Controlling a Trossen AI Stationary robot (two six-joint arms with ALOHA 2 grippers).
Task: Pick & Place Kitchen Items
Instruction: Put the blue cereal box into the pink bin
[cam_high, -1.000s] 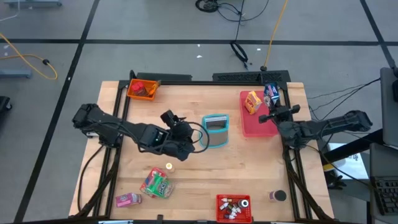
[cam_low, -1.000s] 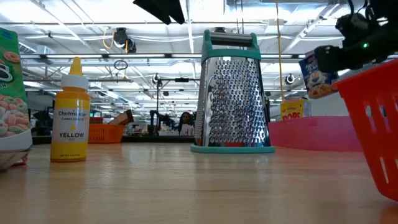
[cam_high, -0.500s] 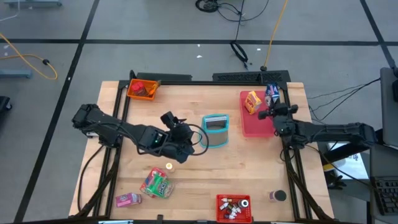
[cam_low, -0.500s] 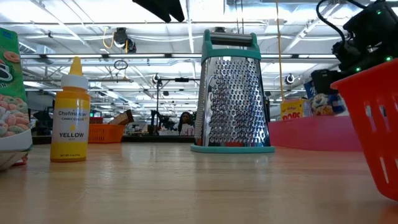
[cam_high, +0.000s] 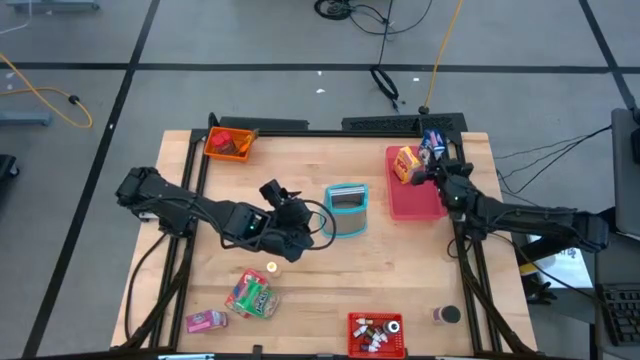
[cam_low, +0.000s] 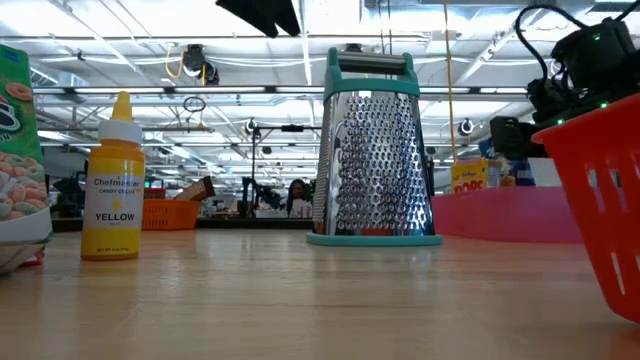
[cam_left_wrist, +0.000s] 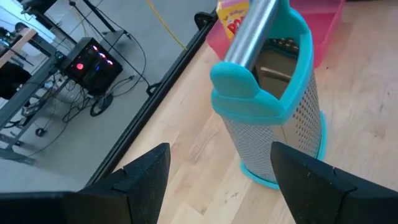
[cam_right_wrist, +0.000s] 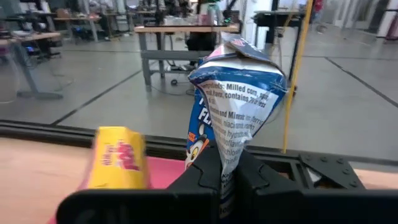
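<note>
My right gripper (cam_high: 438, 168) is shut on a blue and white snack packet (cam_high: 432, 145) at the far right corner of the flat pink tray (cam_high: 415, 200). A yellow packet (cam_high: 404, 163) stands on that tray and also shows in the right wrist view as yellow packet (cam_right_wrist: 118, 158). My left gripper (cam_high: 300, 228) is open and hovers mid-table beside the upright teal-framed metal grater (cam_high: 347, 208). In the left wrist view the grater (cam_left_wrist: 273, 112) stands beyond the open gripper (cam_left_wrist: 217, 186), untouched. My right gripper pinches the blue and white packet by its crimped end (cam_right_wrist: 225, 163) between the two fingers. The fingers point toward the table's far edge, and the packet (cam_right_wrist: 236, 93) sticks out beyond them. Whether the packet rests on anything, I cannot tell.
An orange bin (cam_high: 230, 143) sits at the far left corner. A red bin (cam_high: 377, 335) with small bottles is at the near edge, beside a dark-lidded canister (cam_high: 447, 315). Green and pink packets (cam_high: 252, 296) and a small yellow bottle (cam_high: 271, 268) lie near left.
My right gripper, still shut on the blue packet, has moved a little toward the table's far edge and come down toward the pink tray. The packet has sunk in the low view and is now mostly hidden behind the gripper. The left arm has kept still.
</note>
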